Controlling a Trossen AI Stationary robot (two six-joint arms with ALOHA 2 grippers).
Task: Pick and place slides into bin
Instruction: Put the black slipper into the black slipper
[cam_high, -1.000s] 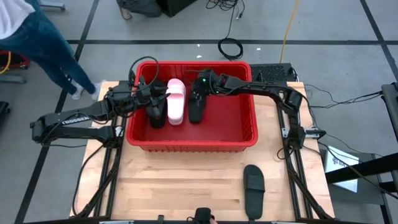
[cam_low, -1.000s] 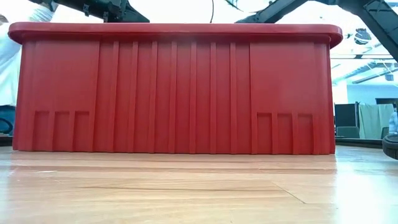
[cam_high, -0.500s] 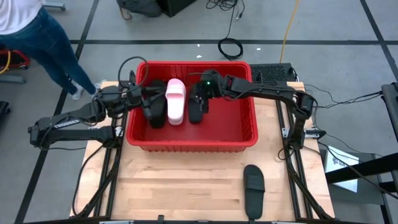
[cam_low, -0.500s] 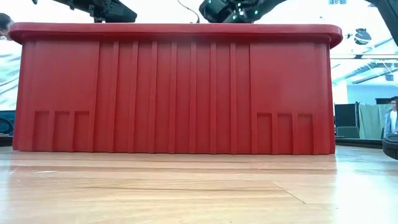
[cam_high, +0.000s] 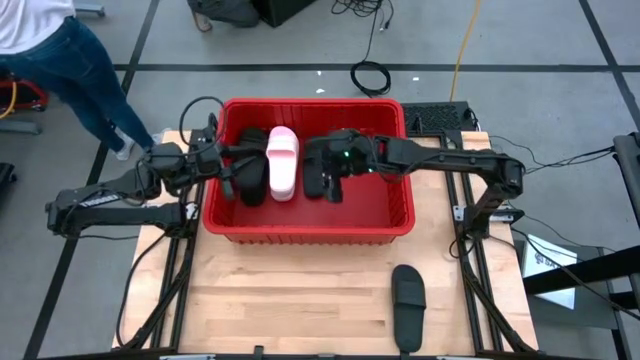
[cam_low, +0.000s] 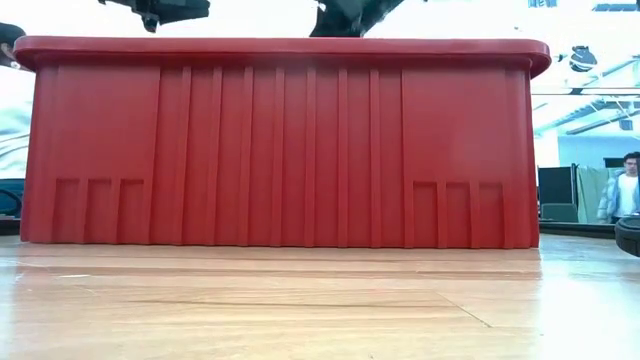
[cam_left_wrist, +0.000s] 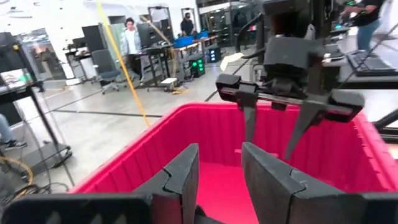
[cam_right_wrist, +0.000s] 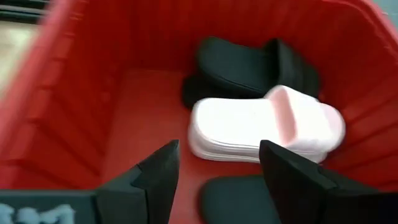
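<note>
The red bin (cam_high: 400, 225) stands at the table's far middle. On its floor lie a black slide (cam_high: 250, 182), a pale pink slide (cam_high: 283, 160) and a second black slide (cam_high: 322, 188), side by side; the right wrist view shows the pink slide (cam_right_wrist: 261, 130) flat on its sole. Another black slide (cam_high: 408, 303) lies on the table near the front edge. My right gripper (cam_right_wrist: 217, 168) hangs open over the bin's middle, above the second black slide. My left gripper (cam_left_wrist: 221, 174) is open and level over the bin's left wall. Neither holds anything.
The bin's ribbed front wall (cam_low: 280, 150) fills the low view and hides its inside. A person in jeans (cam_high: 70, 60) stands beyond the table's far left corner, and others show in the room. Bare wood (cam_high: 280, 300) lies between the bin and the front edge.
My right gripper has risen out of the bin and drawn back toward the near side, staying open; the black slide under it stays on the bin's floor. My left gripper has pulled back a little toward the table's left edge, over the bin's left wall.
</note>
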